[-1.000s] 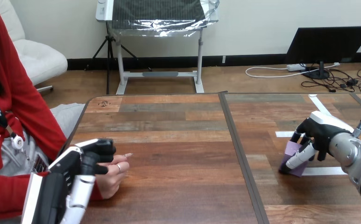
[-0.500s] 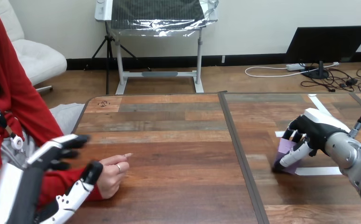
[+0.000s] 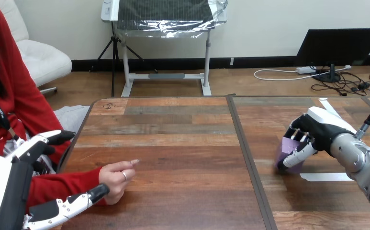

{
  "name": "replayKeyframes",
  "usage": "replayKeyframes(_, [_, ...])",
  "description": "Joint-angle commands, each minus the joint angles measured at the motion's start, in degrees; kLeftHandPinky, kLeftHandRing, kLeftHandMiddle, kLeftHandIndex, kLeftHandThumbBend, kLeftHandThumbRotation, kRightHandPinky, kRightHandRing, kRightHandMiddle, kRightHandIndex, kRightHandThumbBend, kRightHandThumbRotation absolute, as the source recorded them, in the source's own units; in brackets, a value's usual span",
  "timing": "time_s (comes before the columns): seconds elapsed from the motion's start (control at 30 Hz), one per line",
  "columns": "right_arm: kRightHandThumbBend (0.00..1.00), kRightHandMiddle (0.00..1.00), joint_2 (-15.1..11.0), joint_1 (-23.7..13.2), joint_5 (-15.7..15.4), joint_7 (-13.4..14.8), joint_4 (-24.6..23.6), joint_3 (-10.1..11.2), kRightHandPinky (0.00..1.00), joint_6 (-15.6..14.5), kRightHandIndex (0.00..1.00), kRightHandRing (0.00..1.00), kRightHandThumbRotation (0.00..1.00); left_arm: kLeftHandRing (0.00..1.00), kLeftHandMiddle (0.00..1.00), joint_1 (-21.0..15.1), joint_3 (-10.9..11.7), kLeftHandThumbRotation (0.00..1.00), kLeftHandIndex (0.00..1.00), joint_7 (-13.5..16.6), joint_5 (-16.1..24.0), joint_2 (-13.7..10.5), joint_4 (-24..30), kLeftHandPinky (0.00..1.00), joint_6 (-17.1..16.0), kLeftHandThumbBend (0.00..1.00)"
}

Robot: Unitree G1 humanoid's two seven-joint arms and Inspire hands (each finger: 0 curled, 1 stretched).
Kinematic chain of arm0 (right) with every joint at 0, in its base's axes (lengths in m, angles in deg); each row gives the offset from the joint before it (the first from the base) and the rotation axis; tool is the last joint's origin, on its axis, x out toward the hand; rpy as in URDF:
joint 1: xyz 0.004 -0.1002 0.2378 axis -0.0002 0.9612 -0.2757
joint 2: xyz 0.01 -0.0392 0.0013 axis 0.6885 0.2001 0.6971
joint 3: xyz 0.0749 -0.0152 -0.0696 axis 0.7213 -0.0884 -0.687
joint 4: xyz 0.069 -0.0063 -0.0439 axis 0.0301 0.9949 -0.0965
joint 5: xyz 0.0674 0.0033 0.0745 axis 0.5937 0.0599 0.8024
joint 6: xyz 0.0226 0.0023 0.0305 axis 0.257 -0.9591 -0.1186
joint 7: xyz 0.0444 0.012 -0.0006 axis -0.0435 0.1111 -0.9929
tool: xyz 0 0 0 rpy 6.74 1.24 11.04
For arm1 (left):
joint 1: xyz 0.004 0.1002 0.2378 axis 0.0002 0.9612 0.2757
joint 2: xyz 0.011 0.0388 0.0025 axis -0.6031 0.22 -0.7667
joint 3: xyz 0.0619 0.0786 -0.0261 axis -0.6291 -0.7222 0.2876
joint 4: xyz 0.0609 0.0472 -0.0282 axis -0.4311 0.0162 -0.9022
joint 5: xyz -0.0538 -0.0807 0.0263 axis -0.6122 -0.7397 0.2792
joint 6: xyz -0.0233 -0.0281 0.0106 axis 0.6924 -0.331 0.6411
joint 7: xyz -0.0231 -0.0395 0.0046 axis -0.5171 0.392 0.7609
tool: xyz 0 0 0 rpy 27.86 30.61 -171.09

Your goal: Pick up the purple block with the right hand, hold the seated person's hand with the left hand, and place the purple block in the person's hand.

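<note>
— Wooden plank table point(image 3: 173, 143), split by a dark centre seam point(image 3: 246, 158): which step is this?
— Pickup, by the look of it. Just right of the seam, the robot's right hand point(image 3: 317, 134) is clamped on the small, flat-sided purple block point(image 3: 286, 155), tilted, low at the tabletop.
— And left of the seam?
— The left hand point(image 3: 34, 148) is spread, fingers straight, either side of the red sleeve point(image 3: 58, 184) behind the person's hand point(image 3: 118, 175). Next it likely has to close gently on that hand. Then the block crosses the seam.

Left robot hand point(image 3: 8, 184) wider open; purple block point(image 3: 287, 151) farther left
</note>
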Motion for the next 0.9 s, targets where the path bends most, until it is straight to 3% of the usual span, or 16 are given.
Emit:
replayKeyframes(0.0, [0.76, 0.55, -0.2, -1.5, 1.3, 1.9, -2.4, 1.3, 0.48, 1.4, 0.54, 0.52, 0.00, 0.73, 0.76, -3.5, 1.5, 0.36, 0.74, 0.5, 3.2, -2.8, 3.0, 0.60, 0.5, 1.00])
replayKeyframes(0.43, [0.75, 0.55, -0.3, -1.3, 1.5, 2.6, -2.7, 1.4, 0.47, 3.2, 0.54, 0.50, 0.00, 0.72, 0.75, -6.9, 2.8, 0.25, 0.75, 4.2, 9.5, -5.5, -0.4, 0.59, 0.4, 1.00])
replayKeyframes(0.87, [0.75, 0.55, -0.4, -1.6, 1.3, 2.6, -2.7, 1.2, 0.48, 4.5, 0.54, 0.51, 0.00, 0.72, 0.75, -9.7, 1.8, 0.17, 0.75, 2.8, 11.7, -9.7, -4.1, 0.59, 1.1, 1.00])
